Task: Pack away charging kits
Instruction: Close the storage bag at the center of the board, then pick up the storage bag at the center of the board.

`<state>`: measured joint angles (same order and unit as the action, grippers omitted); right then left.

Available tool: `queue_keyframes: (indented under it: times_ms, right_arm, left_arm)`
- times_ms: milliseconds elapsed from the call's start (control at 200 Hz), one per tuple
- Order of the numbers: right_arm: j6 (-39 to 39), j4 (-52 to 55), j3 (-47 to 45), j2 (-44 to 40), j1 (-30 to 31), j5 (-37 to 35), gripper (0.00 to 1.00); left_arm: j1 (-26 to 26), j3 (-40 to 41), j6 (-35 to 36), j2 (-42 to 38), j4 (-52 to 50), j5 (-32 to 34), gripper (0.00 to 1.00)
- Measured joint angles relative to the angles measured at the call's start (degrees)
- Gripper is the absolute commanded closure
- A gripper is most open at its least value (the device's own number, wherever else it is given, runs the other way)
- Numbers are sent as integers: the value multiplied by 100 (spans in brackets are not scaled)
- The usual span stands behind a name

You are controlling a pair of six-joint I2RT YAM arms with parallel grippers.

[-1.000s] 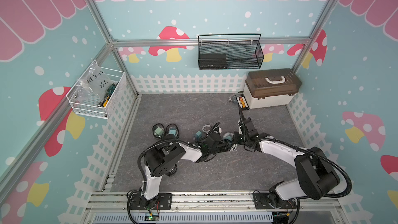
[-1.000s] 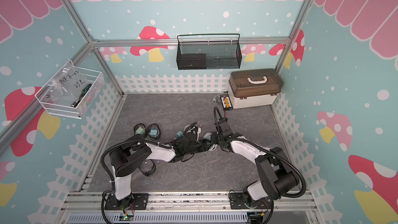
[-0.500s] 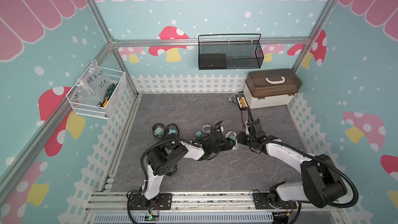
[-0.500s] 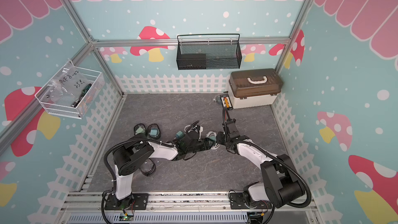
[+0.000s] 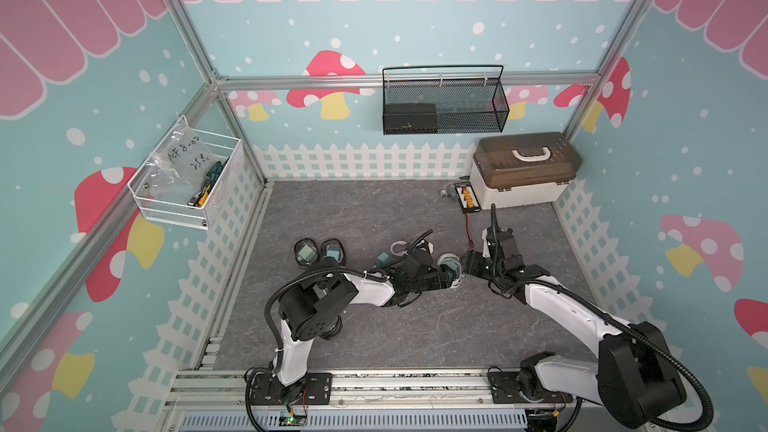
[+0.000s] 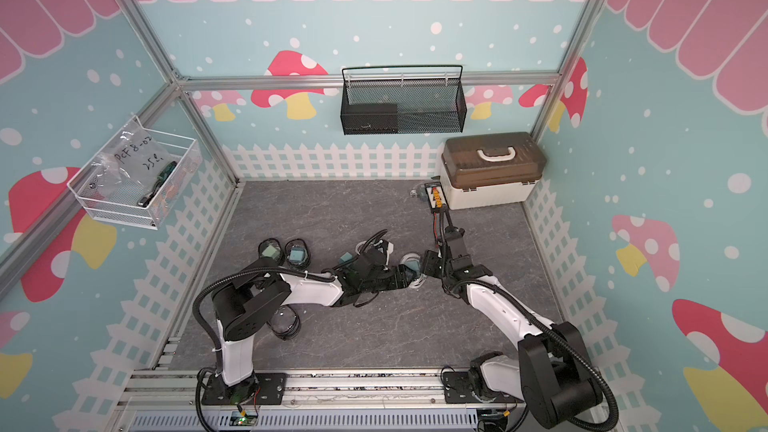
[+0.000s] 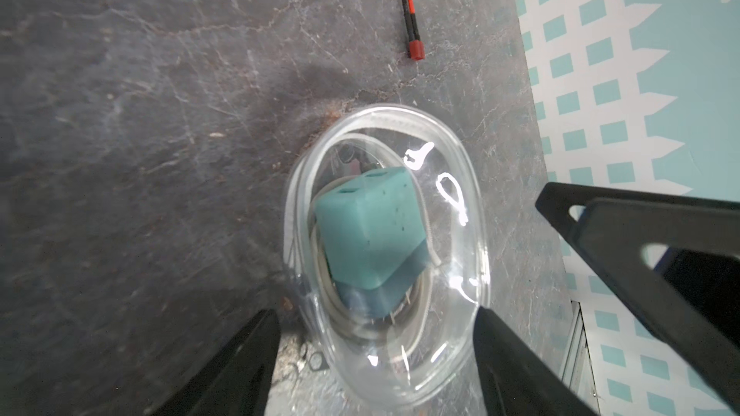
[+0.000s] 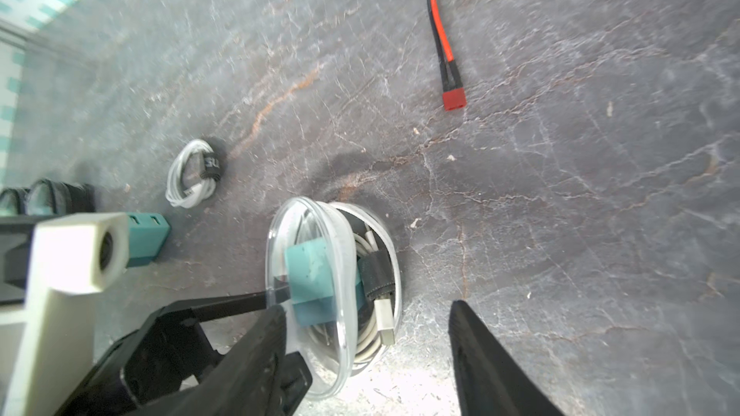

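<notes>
Left wrist view: the clear pouch (image 7: 450, 230) is an oval see-through shell lying on the grey floor (image 7: 140, 114). Through it shows a teal charger (image 7: 368, 226), a cube with two port slots on one face, ringed by a coiled white cable (image 8: 383, 320) bound with a black strap. The left gripper (image 7: 375, 312) has its jaws spread wide, one finger on each side of the pouch's near end. Bare floor shows between one finger and the pouch; the other finger sits at the rim, and I cannot tell whether it touches. The right gripper (image 8: 367, 306) is likewise spread apart and grasps nothing, with the pouch's edge just inside one of its fingers. In both top views the pouch lies mid-floor between the two grippers. There are four pouches: the clear one, a black-rimmed pouch (image 5: 306, 252) just beside a second black-rimmed pouch (image 5: 332, 251), and a third black-rimmed pouch (image 6: 284, 322) partly under the left arm. There are four teal chargers: one in the clear pouch, one in each of the paired pouches, and a loose charger (image 8: 146, 240). Two cables show: the packed one and a loose cable (image 8: 192, 180) near the loose charger.
</notes>
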<state>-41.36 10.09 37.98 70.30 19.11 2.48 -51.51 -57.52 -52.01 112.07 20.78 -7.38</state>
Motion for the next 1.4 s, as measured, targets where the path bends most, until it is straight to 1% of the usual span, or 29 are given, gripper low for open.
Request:
queue_keyframes:
  times_ms: [135,175,260,295,385,420,540,620,720,886,1091,1236,1401]
  right_arm:
    - [22,-24,7,199,0,52,37]
    - [31,-44,22,391,0,81,41]
    - [48,-111,68,894,0,155,52]
    - [66,-129,105,1110,0,184,57]
    - [4,-225,179,1499,0,240,77]
    - [-4,-278,201,1547,0,245,82]
    - [33,-400,223,1563,0,201,87]
    - [20,-450,221,1596,0,179,91]
    - [39,-564,221,1663,0,144,93]
    - [42,-765,166,1746,-76,125,95]
    - [63,-1095,94,1921,-177,166,98]
    - [66,-1290,7,1941,-188,173,98]
    - [66,-1355,-59,1919,-192,188,98]
  left_arm:
    - [24,116,17,-286,39,-2,17]
    - [44,214,17,-382,111,-13,15]
    - [129,514,0,-533,413,-48,10]
    - [175,643,-9,-557,564,-68,9]
    - [280,994,-35,-560,973,-105,8]
    - [310,1099,-46,-557,1086,-101,8]
    - [328,1156,-44,-557,1121,-98,7]
    - [328,955,-26,-551,946,-107,8]
    - [328,645,-26,-490,876,-157,8]
    - [328,313,-48,-269,702,-197,9]
    - [367,-129,-120,90,109,-232,20]
    - [479,-455,-184,396,-116,-391,21]
    - [531,-697,-223,466,-234,-498,20]
